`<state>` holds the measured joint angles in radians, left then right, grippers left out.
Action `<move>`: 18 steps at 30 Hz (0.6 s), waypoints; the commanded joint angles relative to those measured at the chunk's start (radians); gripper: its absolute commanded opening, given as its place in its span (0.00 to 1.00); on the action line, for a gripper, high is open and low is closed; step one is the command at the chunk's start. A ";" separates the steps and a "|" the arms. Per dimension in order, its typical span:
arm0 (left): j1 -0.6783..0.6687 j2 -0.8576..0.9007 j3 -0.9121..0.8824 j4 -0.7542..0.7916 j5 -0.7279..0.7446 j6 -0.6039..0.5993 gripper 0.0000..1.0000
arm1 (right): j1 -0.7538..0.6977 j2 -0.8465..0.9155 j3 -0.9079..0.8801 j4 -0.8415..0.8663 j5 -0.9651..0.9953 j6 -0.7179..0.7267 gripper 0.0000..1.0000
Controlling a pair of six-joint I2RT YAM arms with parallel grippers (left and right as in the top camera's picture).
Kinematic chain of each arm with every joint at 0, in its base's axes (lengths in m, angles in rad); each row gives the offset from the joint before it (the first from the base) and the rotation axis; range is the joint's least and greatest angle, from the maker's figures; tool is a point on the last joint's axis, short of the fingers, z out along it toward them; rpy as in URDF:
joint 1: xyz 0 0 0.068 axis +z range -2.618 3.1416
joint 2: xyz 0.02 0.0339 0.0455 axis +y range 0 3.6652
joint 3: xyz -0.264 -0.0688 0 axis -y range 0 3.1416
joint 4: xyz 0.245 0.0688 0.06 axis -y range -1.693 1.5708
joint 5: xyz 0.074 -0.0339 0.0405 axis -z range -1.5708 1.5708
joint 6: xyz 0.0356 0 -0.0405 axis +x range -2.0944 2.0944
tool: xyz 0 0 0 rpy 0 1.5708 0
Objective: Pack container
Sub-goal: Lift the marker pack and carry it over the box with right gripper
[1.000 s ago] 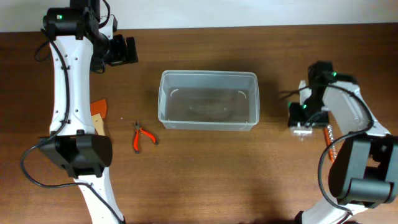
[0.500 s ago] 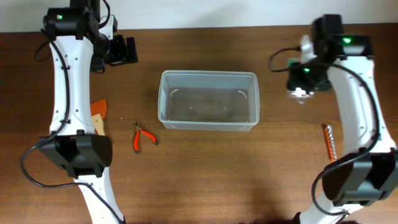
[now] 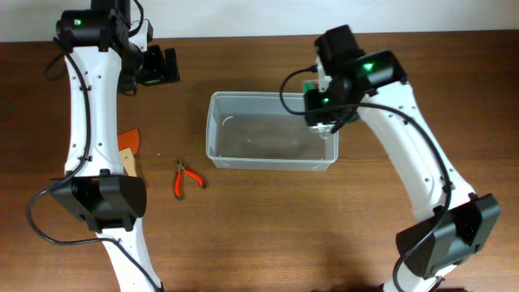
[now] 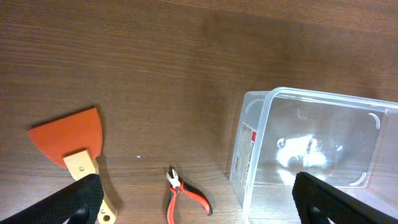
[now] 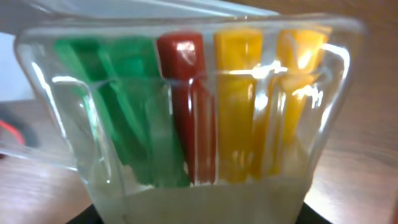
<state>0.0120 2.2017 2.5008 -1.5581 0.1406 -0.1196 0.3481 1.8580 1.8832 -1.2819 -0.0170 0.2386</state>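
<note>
My right gripper [image 3: 323,118], clamped on a clear pack [image 5: 193,106] of coloured pieces, has swung in from the right side of the table [image 3: 268,243]. It now hangs over the right end of the container [image 3: 212,134], which sits mid-table. My left gripper [image 3: 162,65] stays wide open.

The table [image 3: 324,235] is brown wood-grain, the container [image 3: 272,162] clear, the pliers [image 3: 185,180] red-handled, the scraper [image 4: 68,134] orange, the pack [image 5: 186,112] clear over green, red, yellow.

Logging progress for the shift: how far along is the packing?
Done: nothing; the container looks empty. In hand: the right gripper holds a clear pack of green, red and yellow pieces over the container's right end. Left: releasing it, then likely the pliers and scraper lying on the table.
</note>
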 commanded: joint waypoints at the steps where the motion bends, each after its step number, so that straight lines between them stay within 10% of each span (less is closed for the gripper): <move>1: 0.004 -0.005 0.017 0.001 -0.008 0.009 0.99 | 0.040 0.017 0.011 0.023 0.010 0.087 0.37; 18: 0.004 -0.005 0.017 0.001 -0.007 0.009 0.99 | 0.051 0.225 0.011 0.066 0.014 0.123 0.36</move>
<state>0.0120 2.2017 2.5008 -1.5581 0.1410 -0.1196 0.3946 2.0827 1.8820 -1.2240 -0.0166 0.3416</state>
